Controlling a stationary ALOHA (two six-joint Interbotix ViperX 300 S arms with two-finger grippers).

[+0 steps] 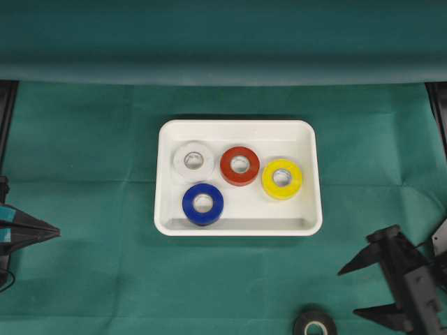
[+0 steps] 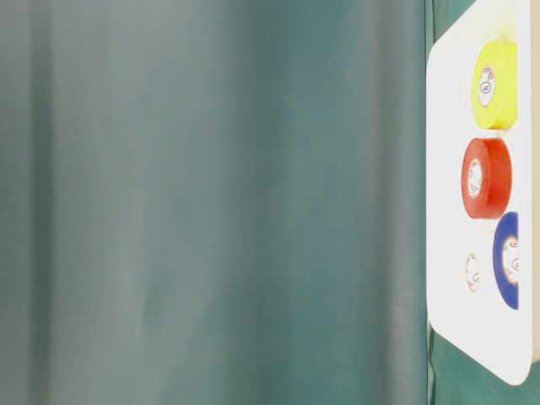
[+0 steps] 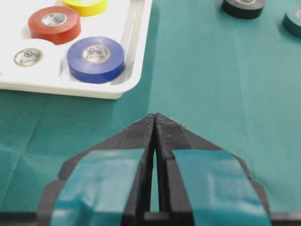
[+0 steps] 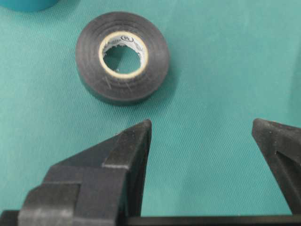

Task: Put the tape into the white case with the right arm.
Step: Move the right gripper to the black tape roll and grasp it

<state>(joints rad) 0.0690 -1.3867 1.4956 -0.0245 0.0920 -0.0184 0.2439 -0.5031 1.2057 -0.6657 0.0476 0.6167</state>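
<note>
Tape, black roll (image 1: pixel 315 324): lies flat on the green cloth (image 1: pixel 91 174) at the bottom edge of the overhead view, partly cut off, outside the white case (image 1: pixel 237 128) and well apart from it. In the right wrist view it sits ahead of the fingertips, pale core facing up, touching neither finger.
White case: shallow white tray at the middle of the cloth, long side across the overhead view.
Case contents: four rolls lying flat. White roll (image 1: pixel 193 161) at upper left, red roll (image 1: pixel 239 165) just beside it at centre, yellow roll (image 1: pixel 281 179) to the right, blue roll (image 1: pixel 202 204) lower left near the front rim.
Right gripper (image 1: pixel 364 288): all black, at the lower right of the overhead view, just beside the black roll. Jaws stand wide apart, nothing between them; green cloth shows in the gap in its wrist view.
Left gripper (image 1: pixel 56 234): black with light-blue patches, at the left edge of the overhead view, well apart from the case. Jaws pressed together at the tips, nothing held.
Other item: a teal roll (image 3: pixel 292 20) lies on the cloth at the right edge of the left wrist view, near the black roll, only partly seen.
Table-level view: turned on its side and blurred; shows only the case with the rolls at the right edge.
</note>
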